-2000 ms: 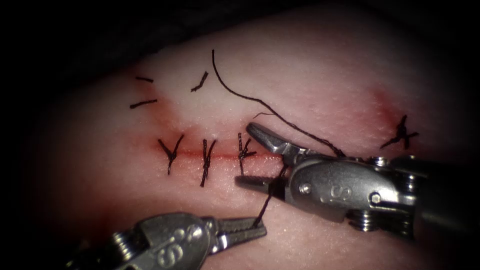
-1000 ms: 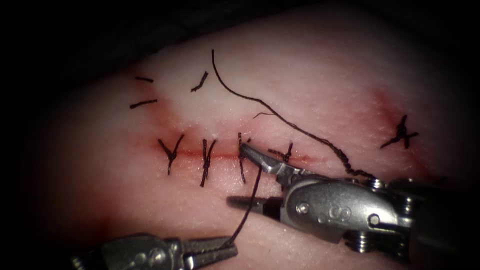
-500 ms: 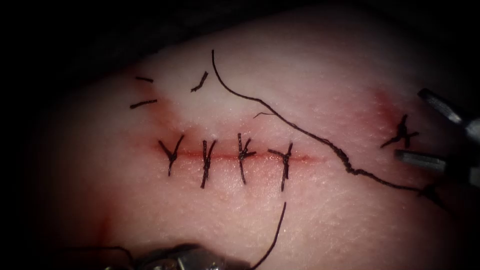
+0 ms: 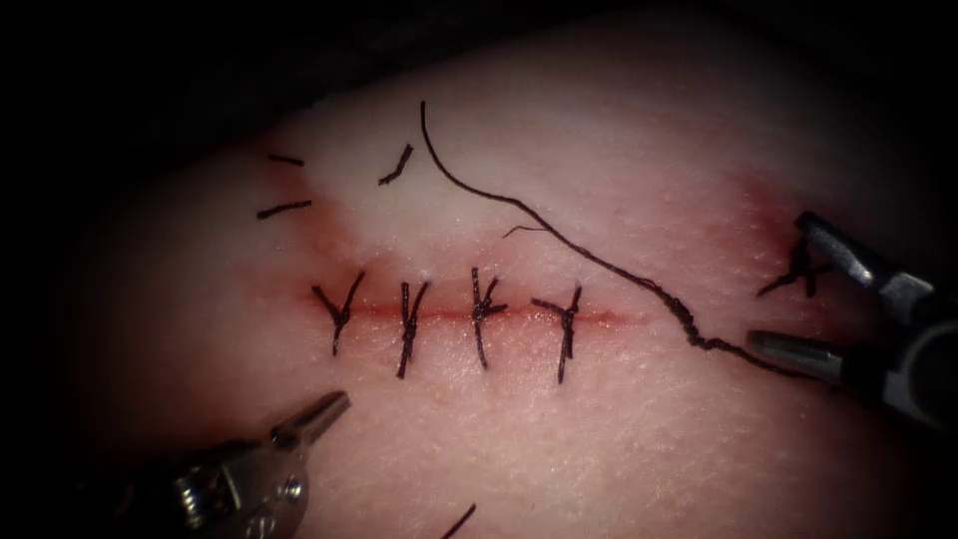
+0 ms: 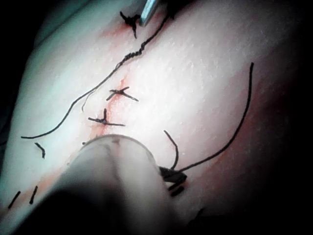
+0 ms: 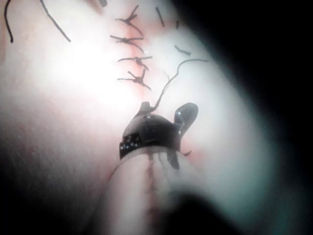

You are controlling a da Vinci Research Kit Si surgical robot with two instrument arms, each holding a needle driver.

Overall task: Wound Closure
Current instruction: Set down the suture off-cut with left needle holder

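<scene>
1. Four knotted stitches (image 4: 479, 314) cross the cut (image 4: 599, 317) in the tissue (image 4: 649, 160), which looks closed along its visible length; judging by that, little is left.
2. One long thread (image 4: 559, 238) lies loose above the cut, running to the right claw (image 4: 788, 294), which gapes wide and grips nothing.
3. The left claw (image 4: 319, 414) sits below the cut, closed; whether it holds thread cannot be told.
4. Three cut ends (image 4: 397, 165) lie at upper left, with another knot (image 4: 798, 268) far right.
</scene>
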